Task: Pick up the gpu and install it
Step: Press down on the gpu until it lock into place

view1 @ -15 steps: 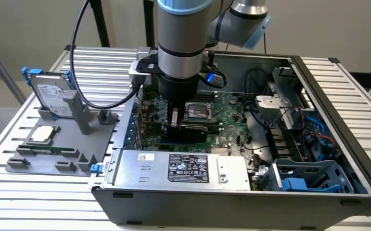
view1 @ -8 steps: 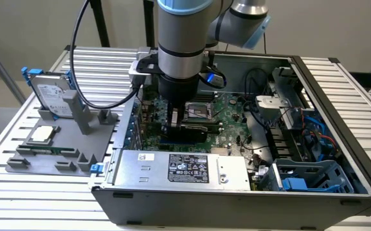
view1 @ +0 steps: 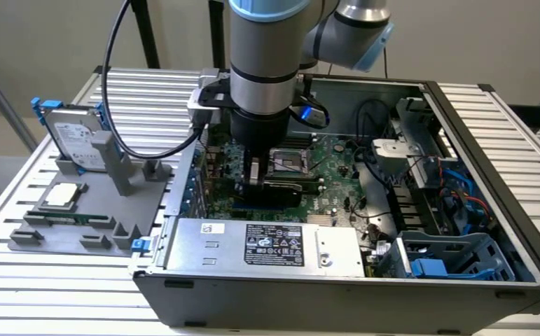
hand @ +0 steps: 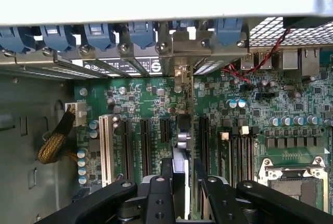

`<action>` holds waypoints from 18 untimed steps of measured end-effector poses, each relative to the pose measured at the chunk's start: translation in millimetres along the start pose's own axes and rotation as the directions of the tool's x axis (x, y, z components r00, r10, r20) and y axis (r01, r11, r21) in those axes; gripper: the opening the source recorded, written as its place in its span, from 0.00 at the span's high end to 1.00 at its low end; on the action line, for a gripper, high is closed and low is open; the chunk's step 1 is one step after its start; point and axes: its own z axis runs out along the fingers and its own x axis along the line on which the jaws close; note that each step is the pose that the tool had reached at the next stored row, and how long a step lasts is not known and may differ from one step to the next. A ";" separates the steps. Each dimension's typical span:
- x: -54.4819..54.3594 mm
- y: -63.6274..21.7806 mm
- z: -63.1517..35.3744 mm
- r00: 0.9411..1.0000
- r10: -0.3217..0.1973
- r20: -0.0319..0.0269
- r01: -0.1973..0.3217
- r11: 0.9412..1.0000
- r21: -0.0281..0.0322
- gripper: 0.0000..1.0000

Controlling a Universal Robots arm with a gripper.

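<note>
Tool (hand: 182, 187) clamped on gpu (hand: 180, 156), held edge-down over motherboard (hand: 151, 104) slot, bracket toward the case's rear wall for seating.

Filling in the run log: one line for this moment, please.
phase: install | gripper: shut on gpu | gpu: edge-on over motherboard slots, inside case | seated: cannot tell

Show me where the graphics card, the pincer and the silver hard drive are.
gpu (hand: 180, 154): wrist view, its thin upper edge between the fingers.
pincer (hand: 181, 182): wrist view, midway between its fingertips.
silver hard drive (view1: 71, 138): exterior view, its labelled face.
</note>
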 end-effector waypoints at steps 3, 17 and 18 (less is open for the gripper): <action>0.0 0.0 0.1 1.000 -0.011 0.000 0.011 1.000 0.000 1.00; -0.6 0.0 0.4 1.000 -0.017 0.000 0.017 1.000 0.000 1.00; -0.9 0.0 0.5 1.000 -0.017 0.000 0.017 1.000 0.000 1.00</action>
